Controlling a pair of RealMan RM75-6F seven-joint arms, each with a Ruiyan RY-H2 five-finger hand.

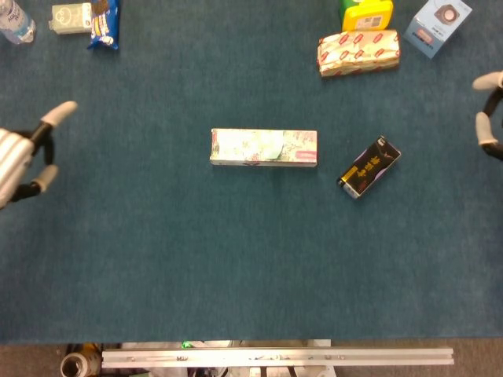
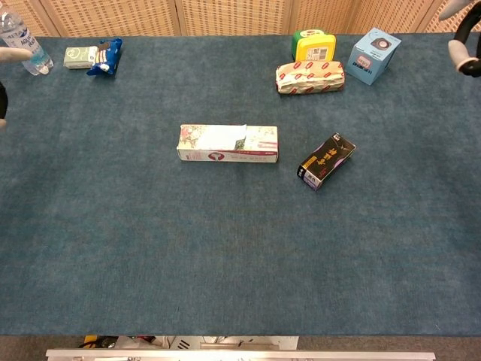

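A long floral box (image 1: 263, 148) (image 2: 228, 144) lies flat at the middle of the blue cloth. To its right lies a small black box (image 1: 369, 166) (image 2: 326, 161), tilted. My left hand (image 1: 23, 153) shows at the left edge of the head view, fingers spread and holding nothing; only a fingertip of it shows at the chest view's left edge. My right hand (image 1: 489, 114) (image 2: 464, 39) is at the right edge, mostly cut off, with its visible fingers apart and nothing in them.
At the back right stand a red-and-white wrapped packet (image 1: 358, 52) (image 2: 310, 76), a yellow-green tub (image 1: 366, 12) (image 2: 314, 45) and a light blue box (image 1: 438, 26) (image 2: 375, 55). At the back left are a water bottle (image 2: 22, 43), a small green pack (image 2: 79, 56) and a blue snack bag (image 2: 104, 56).
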